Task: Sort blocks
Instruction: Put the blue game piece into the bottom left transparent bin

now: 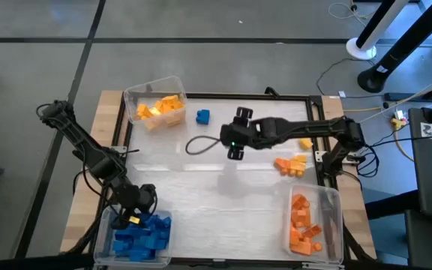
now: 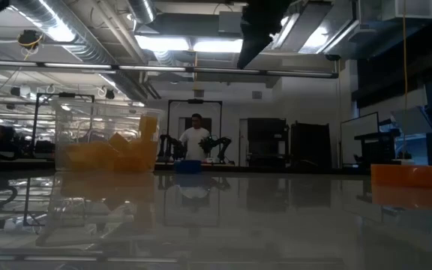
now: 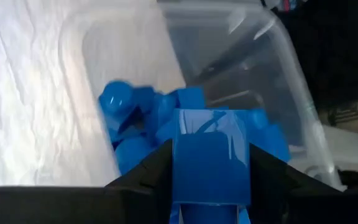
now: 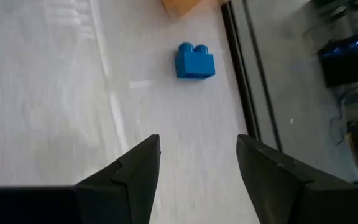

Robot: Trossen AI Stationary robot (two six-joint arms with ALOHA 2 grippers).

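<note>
In the left wrist view, my left gripper (image 3: pixel 210 149) is shut on a blue block (image 3: pixel 210 165). It hangs over the clear bin of blue blocks (image 3: pixel 135 118) at the table's near left corner (image 1: pixel 142 234). My right gripper (image 4: pixel 197 142) is open above the middle of the table (image 1: pixel 232 136). It touches nothing. A single blue block (image 4: pixel 195 61) lies flat on the table ahead of it, near the far edge (image 1: pixel 202 116) and with its studs to the side. Loose orange and yellow blocks (image 1: pixel 292 163) lie toward the right edge. My left gripper pinches the blue block by its two opposite side faces (image 3: pixel 180 163), one finger on each side. The fingers come from above, slanting down into the bin. The block is lifted clear, just over the heap of blue blocks.
A clear bin with yellow blocks (image 1: pixel 156 109) stands at the far left corner. A bin with orange blocks (image 1: pixel 310 223) stands at the near right. A dark cable loop (image 1: pixel 199 144) sticks out from the right gripper. A person (image 2: pixel 196 140) stands far behind the table.
</note>
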